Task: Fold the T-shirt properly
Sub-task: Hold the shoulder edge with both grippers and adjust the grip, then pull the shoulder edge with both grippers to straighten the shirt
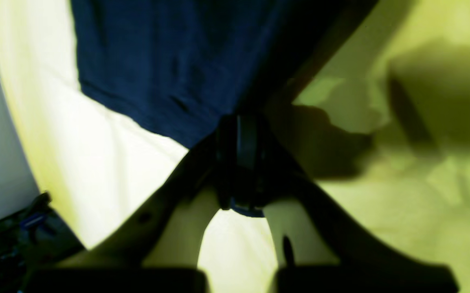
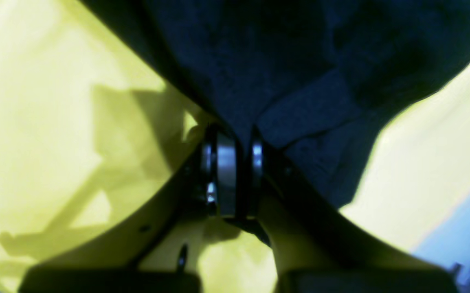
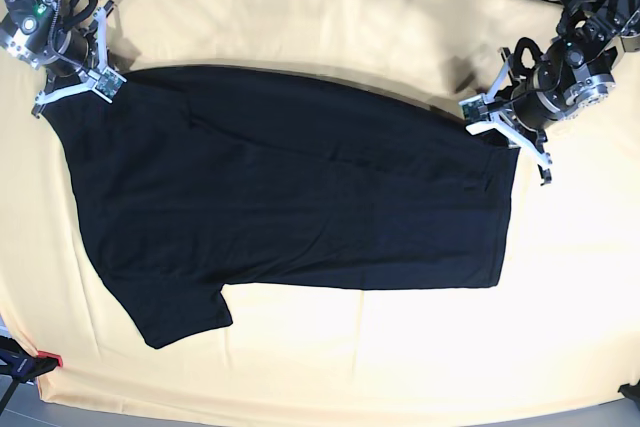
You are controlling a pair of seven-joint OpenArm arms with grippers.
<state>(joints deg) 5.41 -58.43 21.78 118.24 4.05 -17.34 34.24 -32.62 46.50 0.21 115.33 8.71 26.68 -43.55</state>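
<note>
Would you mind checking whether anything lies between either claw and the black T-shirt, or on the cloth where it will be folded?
Nothing visible does. The left claw and right claw are each shut on an edge of the large black cotton T-shirt, the rest of which lies spread on the pale yellow cloth with nothing on top of it.

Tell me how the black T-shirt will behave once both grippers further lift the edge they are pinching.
The T-shirt has soft creases and its held edge is already raised, so it will probably droop between the left gripper and right gripper rather than stay stiff. It looks thin and light, likely easy to lift. Its lower sleeve may drag across the yellow cloth and bunch.
</note>
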